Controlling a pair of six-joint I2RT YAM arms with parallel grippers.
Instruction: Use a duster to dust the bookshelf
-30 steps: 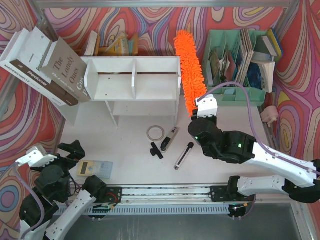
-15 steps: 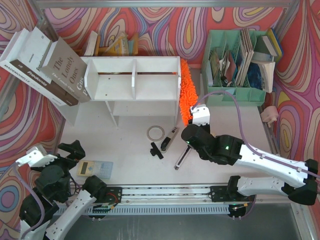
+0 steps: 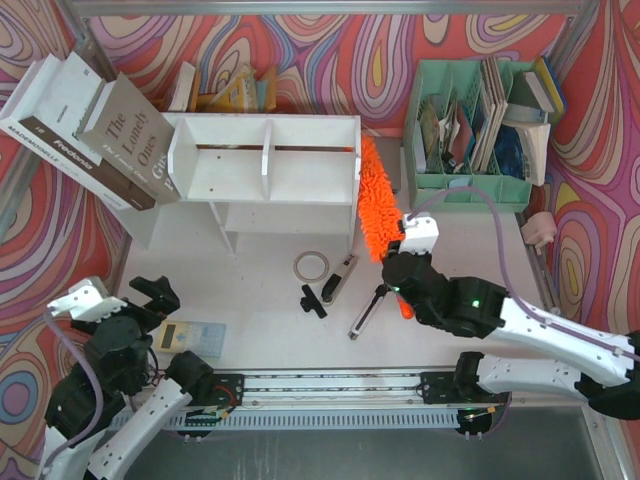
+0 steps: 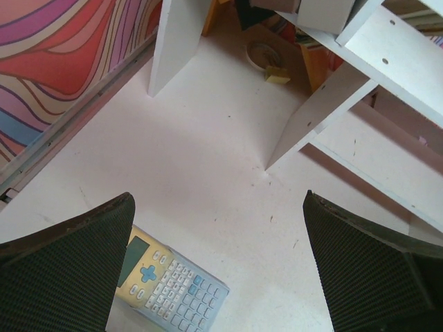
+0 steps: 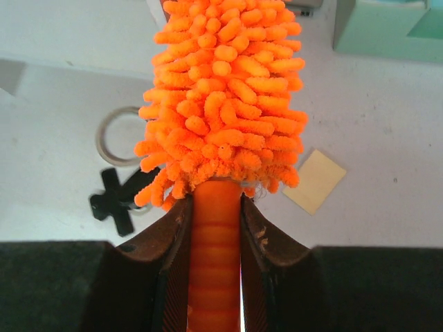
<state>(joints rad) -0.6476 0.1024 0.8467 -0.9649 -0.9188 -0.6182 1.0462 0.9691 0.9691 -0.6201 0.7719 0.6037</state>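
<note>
The white bookshelf (image 3: 265,165) lies at the back middle of the table; its legs and lower board show in the left wrist view (image 4: 387,62). The fluffy orange duster (image 3: 377,205) rests along the shelf's right side panel. My right gripper (image 3: 402,268) is shut on its orange handle, seen close in the right wrist view (image 5: 216,242) with the fluffy head (image 5: 225,90) above the fingers. My left gripper (image 3: 150,298) is open and empty at the front left, above a calculator (image 4: 173,280).
A mint-green file organizer (image 3: 480,120) stands at the back right. Books (image 3: 90,135) lean at the back left. A tape ring (image 3: 312,265), black tools (image 3: 318,298) and a pen-like tool (image 3: 365,312) lie mid-table. A yellow note (image 5: 315,181) lies by the duster.
My right gripper swung the duster from leaning back over the shelf's right end down along its right side panel, then drew back toward me. The left gripper shifted slightly.
</note>
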